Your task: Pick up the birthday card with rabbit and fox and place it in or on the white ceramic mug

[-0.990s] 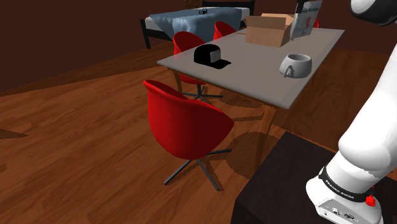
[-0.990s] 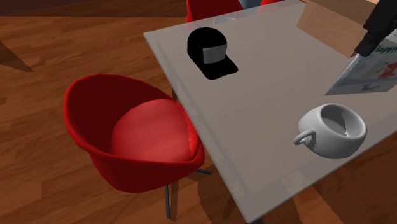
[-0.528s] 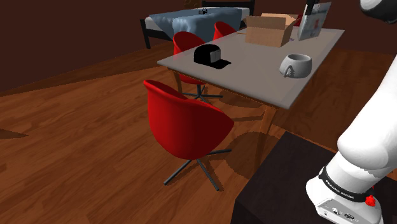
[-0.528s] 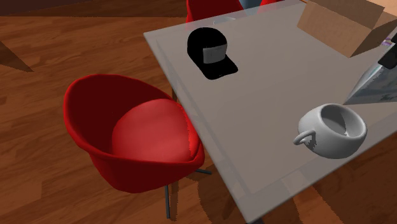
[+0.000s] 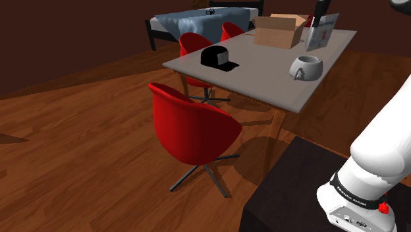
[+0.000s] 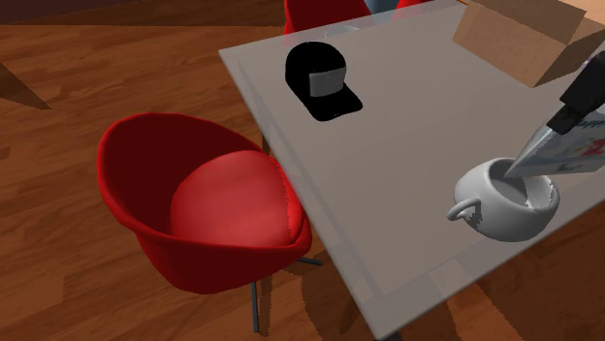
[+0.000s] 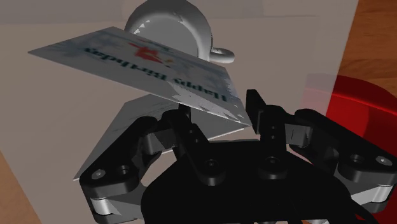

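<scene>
Placement step: tool (image 6: 562,122) clamps the card (image 6: 574,155), one corner over the mug (image 6: 493,215); next, lower it and let go.

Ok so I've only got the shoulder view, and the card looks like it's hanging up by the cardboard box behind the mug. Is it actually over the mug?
Observer: Yes. In the second exterior view the birthday card slants down and its lower corner points into the opening of the mug.
Operator: And is it properly gripped?
Observer: In the wrist view the gripper is shut on the card's near edge, and the card hangs open in two leaves.
Operator: Sure it's the right card?
Observer: The wrist view shows "Happy Birthday" printed on the upper leaf. I can't make out the animals.
</scene>
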You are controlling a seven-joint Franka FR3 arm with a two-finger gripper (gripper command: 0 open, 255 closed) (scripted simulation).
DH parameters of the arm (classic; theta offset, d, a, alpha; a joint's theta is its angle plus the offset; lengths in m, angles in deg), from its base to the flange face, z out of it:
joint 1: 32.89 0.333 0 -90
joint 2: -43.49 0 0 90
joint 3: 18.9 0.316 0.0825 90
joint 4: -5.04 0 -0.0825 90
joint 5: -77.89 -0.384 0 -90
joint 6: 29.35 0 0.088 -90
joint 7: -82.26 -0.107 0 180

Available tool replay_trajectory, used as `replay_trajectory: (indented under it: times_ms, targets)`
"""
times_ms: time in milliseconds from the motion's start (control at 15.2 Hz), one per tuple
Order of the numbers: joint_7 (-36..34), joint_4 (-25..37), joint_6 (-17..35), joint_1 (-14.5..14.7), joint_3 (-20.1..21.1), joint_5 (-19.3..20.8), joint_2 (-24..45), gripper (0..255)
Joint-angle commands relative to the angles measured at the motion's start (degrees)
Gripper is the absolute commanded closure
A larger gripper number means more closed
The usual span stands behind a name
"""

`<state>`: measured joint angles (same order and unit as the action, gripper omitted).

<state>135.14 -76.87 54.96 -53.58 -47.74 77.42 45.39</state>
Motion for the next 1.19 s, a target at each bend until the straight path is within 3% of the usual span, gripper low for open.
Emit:
replay_trajectory:
  times_ms: [0,594,1056,1122]
  targets:
    - [-0.23,-2.38,1.81,0.16,0.12,0.35,-0.71,255]
    - [-1.11,-12.03,9.34,0.59,0.53,1.51,-3.11,255]
    - [-1.11,-12.03,9.34,0.57,0.54,1.51,-3.11,255]
    - [-1.17,-12.20,9.38,0.60,0.58,1.59,-3.27,0]
